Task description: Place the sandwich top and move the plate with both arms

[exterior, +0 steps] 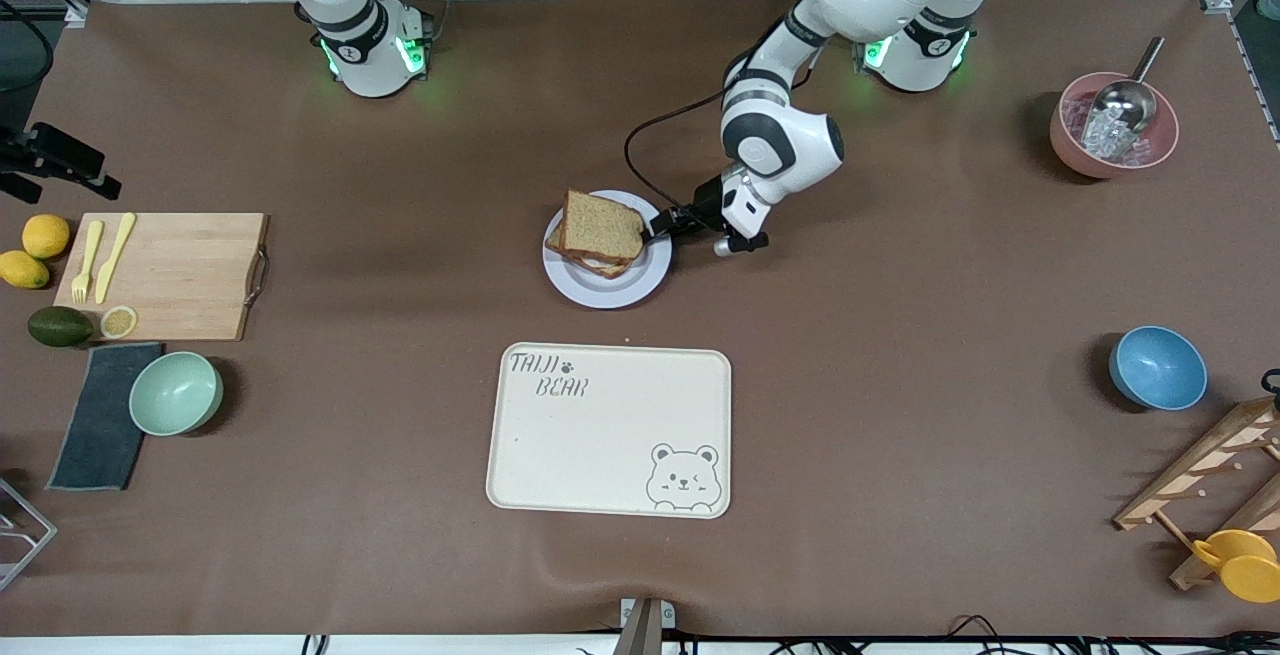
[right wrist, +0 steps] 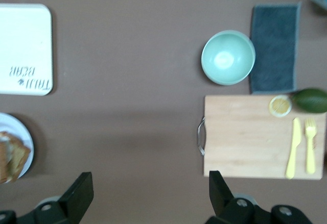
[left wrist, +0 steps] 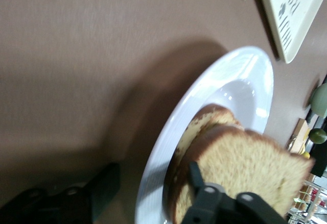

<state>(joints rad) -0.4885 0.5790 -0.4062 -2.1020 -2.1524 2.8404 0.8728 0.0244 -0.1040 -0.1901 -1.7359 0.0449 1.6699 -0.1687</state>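
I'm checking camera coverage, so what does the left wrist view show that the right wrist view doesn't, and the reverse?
Only the left wrist view shows the left claw at the brown wholemeal bread slice, its grip unclear. Only the right wrist view clearly shows the open right claw, mint round bowl, dark grey cloth and wooden cutting board; the bowl and board just edge into the left view. Both show the pale round plate and cream bear-printed tray.

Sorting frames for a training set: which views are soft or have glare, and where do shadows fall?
Front view: sharp, evenly lit, soft shadows beside the bowls. Left wrist view: blurred up close, the sandwich top and left gripper soft, bright glare on the plate, dark shadow beside it. Right wrist view: mildly soft, glare inside the mint bowl.
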